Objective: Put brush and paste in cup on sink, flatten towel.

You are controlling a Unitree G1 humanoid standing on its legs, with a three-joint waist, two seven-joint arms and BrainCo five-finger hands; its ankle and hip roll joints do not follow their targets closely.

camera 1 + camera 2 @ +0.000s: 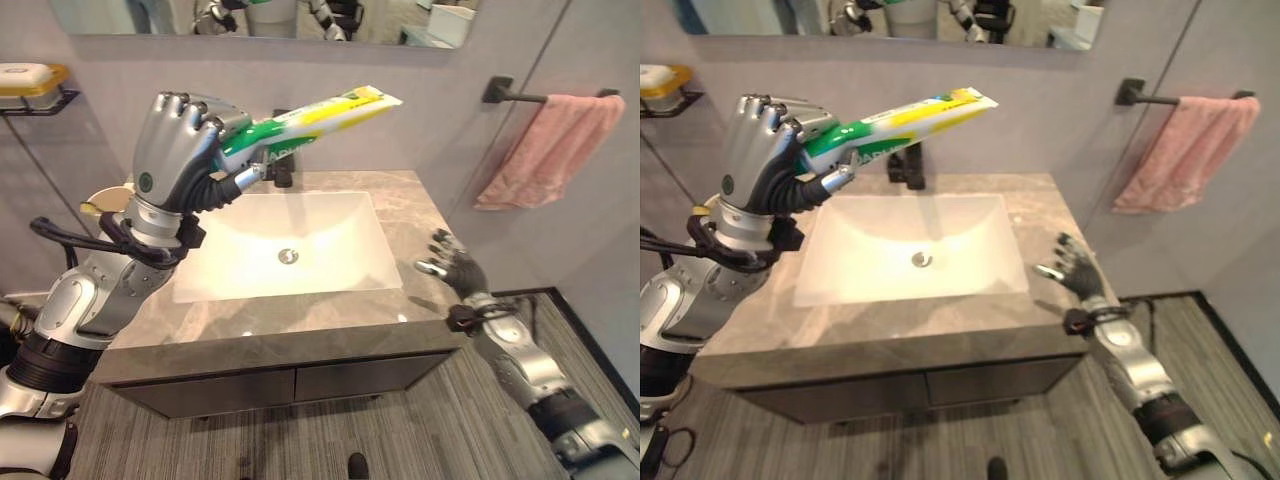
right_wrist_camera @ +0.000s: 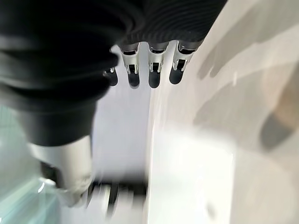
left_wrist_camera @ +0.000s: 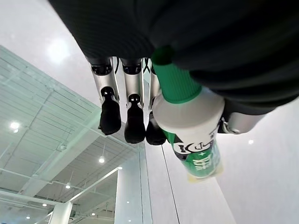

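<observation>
The left hand (image 1: 178,140) is raised above the left edge of the white rectangular sink basin (image 1: 290,245), fingers curled round a green, white and yellow toothpaste tube (image 1: 310,122) (its flat end slants up toward the wall). The right hand (image 1: 455,268) hovers right of the basin, fingers loosely spread. The pink towel (image 1: 548,150) hangs bunched on a black bar, further right of the basin.

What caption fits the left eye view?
Left hand holds toothpaste above the sink; right hand open by the counter.
</observation>
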